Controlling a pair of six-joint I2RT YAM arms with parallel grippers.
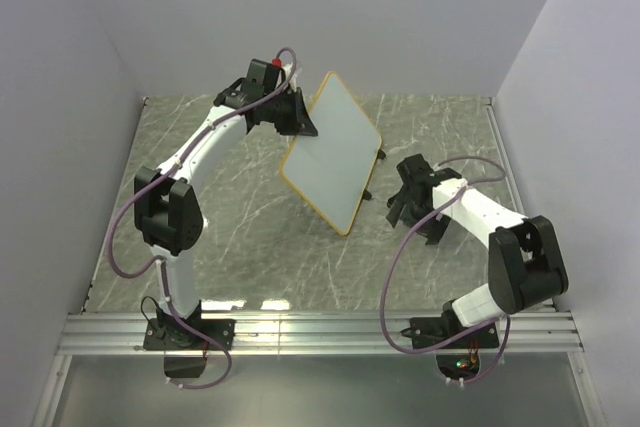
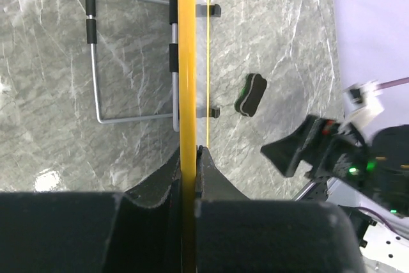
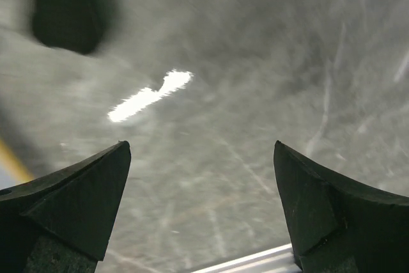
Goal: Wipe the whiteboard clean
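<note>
The whiteboard, white with an orange-tan frame, stands tilted on its lower edge at the table's middle. My left gripper is shut on its upper left edge. In the left wrist view the frame runs edge-on between the closed left gripper fingers. A small green and black eraser lies on the table on the board's right side. My right gripper hovers low to the right of the board, open and empty. In the blurred right wrist view the right gripper frames marble and a strip of the aluminium rail.
A grey wire stand juts from the board's back side. The marble table is walled at the back and on both sides. An aluminium rail runs along the near edge. A dark blurred shape shows in the right wrist view.
</note>
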